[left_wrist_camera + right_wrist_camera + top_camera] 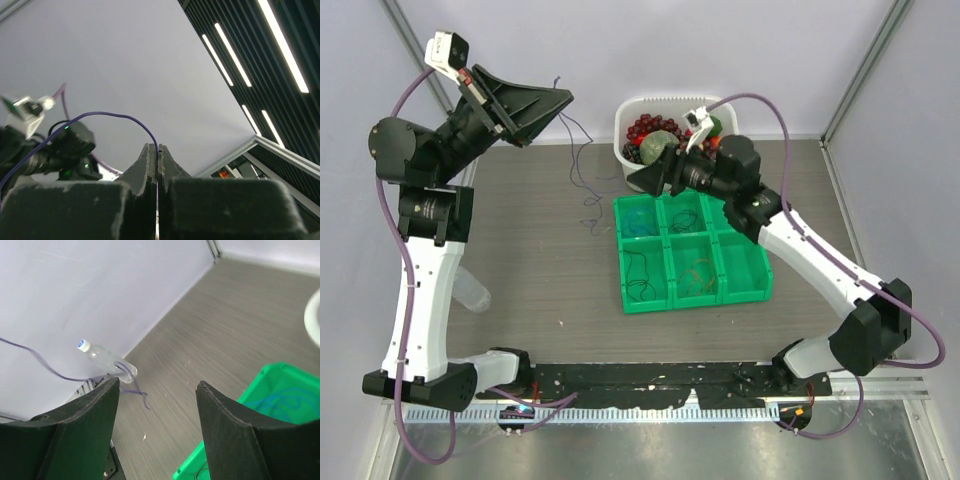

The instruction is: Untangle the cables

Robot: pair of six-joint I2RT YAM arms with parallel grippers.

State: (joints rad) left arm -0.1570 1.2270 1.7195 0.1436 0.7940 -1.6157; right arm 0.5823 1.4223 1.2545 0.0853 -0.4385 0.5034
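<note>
My left gripper (566, 101) is raised at the back left and shut on a thin purple cable (582, 165). The cable hangs from its tips, and its lower end lies on the table left of the bin. In the left wrist view the purple cable (110, 114) arcs out of the closed tips of the left gripper (157, 146). My right gripper (648, 176) hovers open over the bin's back-left corner, holding nothing. The right wrist view shows the right gripper (158, 382) wide apart, with the purple cable (50, 371) beyond it. A teal cable (640, 222), black cable (640, 275) and orange cable (698, 272) lie in separate bin compartments.
The green bin (745, 290) with several compartments stands mid-table. Behind it is a white tub (625, 112) of toy fruit, with red grapes and a green melon-like one. A clear plastic bottle (470, 290) lies by the left arm and also appears as the bottle (105, 360) near the wall.
</note>
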